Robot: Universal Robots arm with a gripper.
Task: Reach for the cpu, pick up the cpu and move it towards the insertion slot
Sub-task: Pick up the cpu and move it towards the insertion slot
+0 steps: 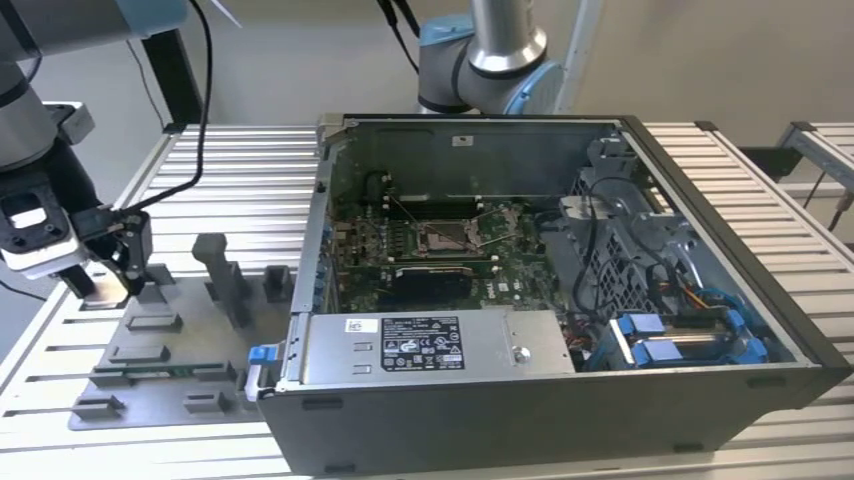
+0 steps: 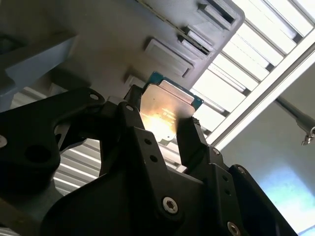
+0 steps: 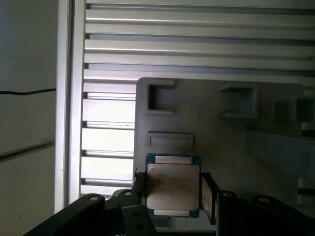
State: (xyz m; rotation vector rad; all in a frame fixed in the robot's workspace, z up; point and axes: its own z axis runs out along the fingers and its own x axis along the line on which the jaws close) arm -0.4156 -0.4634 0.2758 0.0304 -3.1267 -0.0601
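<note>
In the exterior view your gripper (image 1: pixel 104 278) sits low over the grey fixture plate (image 1: pixel 160 375) at that view's left, well apart from the insertion slot (image 1: pixel 445 237) inside the open computer case (image 1: pixel 721 330). In the second wrist view its fingers (image 2: pixel 189 135) pinch the cpu (image 2: pixel 165 108) by two opposite edges, so you're likely at the pick-up; whether it's off its seat, you can't tell. In the first wrist view the cpu (image 3: pixel 173 184) sits square between the jaws, and the carry calls for a straight lift clearing the case wall.

Metal gleam on matt plastic
The cpu (image 3: pixel 173 189) shows a smooth, silvery metal lid; the fixture plate (image 3: pixel 216 128) looks matt grey plastic.
</note>
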